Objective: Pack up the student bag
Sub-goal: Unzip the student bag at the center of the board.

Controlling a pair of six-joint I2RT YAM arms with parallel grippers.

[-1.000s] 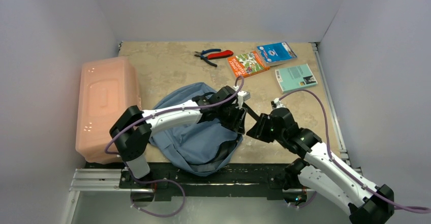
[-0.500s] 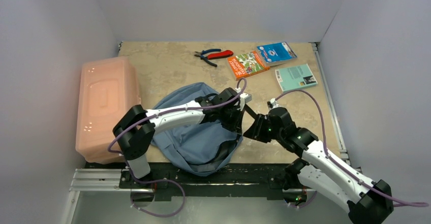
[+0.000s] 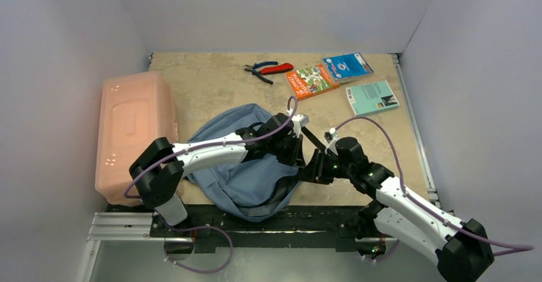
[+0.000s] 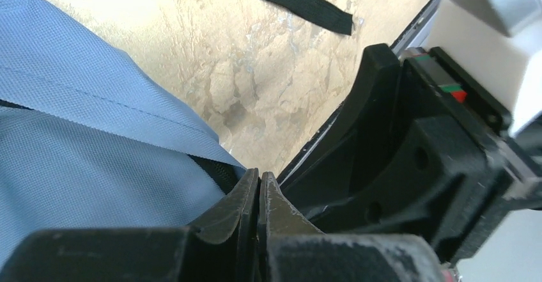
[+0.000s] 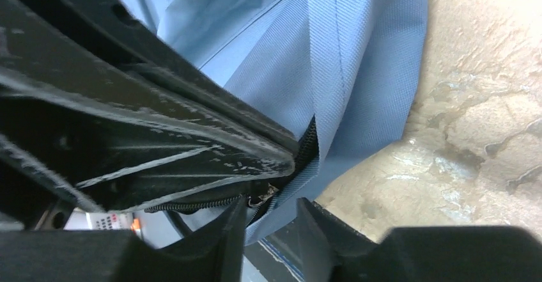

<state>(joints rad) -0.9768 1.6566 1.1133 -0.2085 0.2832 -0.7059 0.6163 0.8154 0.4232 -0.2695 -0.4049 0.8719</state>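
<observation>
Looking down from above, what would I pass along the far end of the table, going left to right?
Pliers with blue and red handles → orange illustrated booklet → blue packet with white label → pale teal booklet.

A mottled beige stone-look table [image 3: 211,84], edged by a metal rail [image 3: 121,224] at its near side, sits evenly lit within plain pale grey walls [image 3: 275,7].
</observation>
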